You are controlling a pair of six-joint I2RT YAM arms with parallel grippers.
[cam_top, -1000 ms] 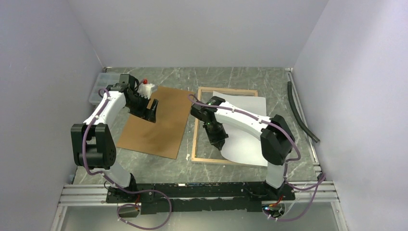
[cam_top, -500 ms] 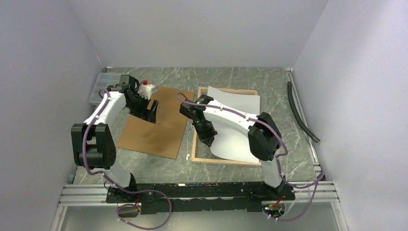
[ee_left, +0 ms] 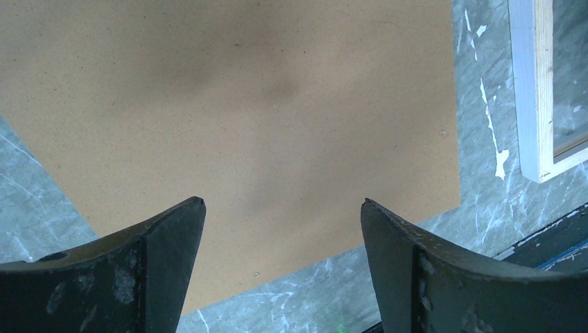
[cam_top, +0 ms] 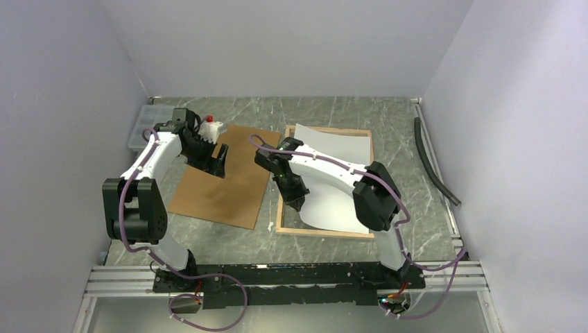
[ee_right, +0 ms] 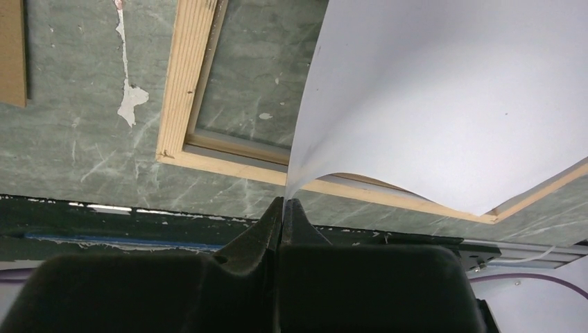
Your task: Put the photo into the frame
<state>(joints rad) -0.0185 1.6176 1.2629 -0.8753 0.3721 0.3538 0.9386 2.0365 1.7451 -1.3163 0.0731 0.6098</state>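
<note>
Your right gripper (ee_right: pixel 283 208) is pinched tight on a corner of the photo (ee_right: pixel 444 104), low in the centre of the right wrist view. From the fingertips the sheet curls away toward the upper right, its plain white side showing. It arches over the frame (ee_right: pixel 186 90), which lies wood rim up on the table (ee_right: pixel 69 139). In the top view the photo covers most of the frame, leaving a strip bare along the left rim. Your left gripper (ee_left: pixel 283 208) has its jaws spread, holding nothing, above the brown fibreboard panel (ee_left: pixel 243 104) left of the frame.
</note>
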